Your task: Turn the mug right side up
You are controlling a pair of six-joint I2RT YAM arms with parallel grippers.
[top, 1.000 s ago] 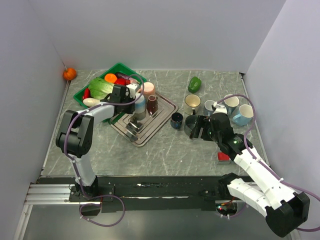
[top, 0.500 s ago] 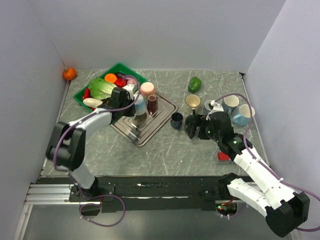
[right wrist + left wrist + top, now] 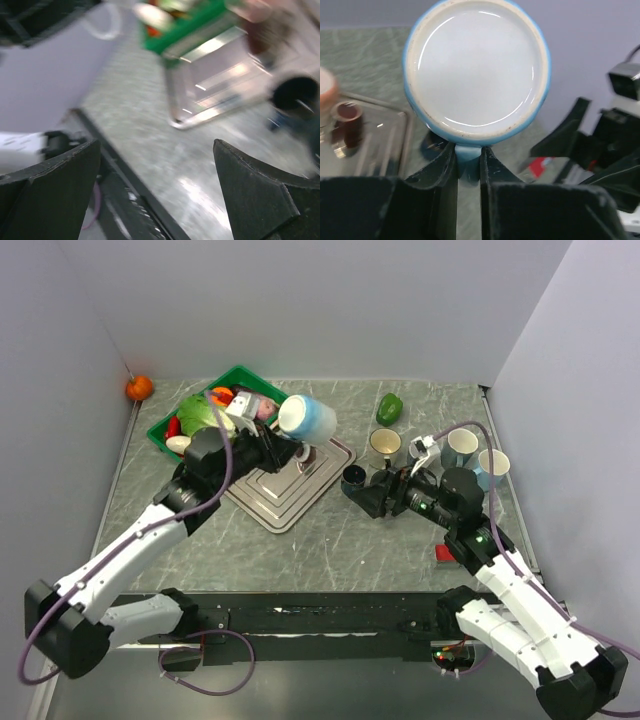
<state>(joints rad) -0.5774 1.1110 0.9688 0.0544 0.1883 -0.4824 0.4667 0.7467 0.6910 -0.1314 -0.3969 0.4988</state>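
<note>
**Over the tray [image 3: 268,508]: mug [image 3: 310,418] held sideways in your left claw [image 3: 468,150]**

On your grey table [image 3: 330,535], the metal tray sits left of centre. The blue mug hangs above its far right corner, off every surface and tipped on its side. Your left claw is pinched tight on the mug's handle. Your right claw [image 3: 155,150] gapes wide with nothing in it, high over the table just beside a small dark cup [image 3: 352,477].

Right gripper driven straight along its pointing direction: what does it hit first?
Probably the left arm: the right gripper points nearly level towards it, well above the metal tray. Depth is unclear.
</note>
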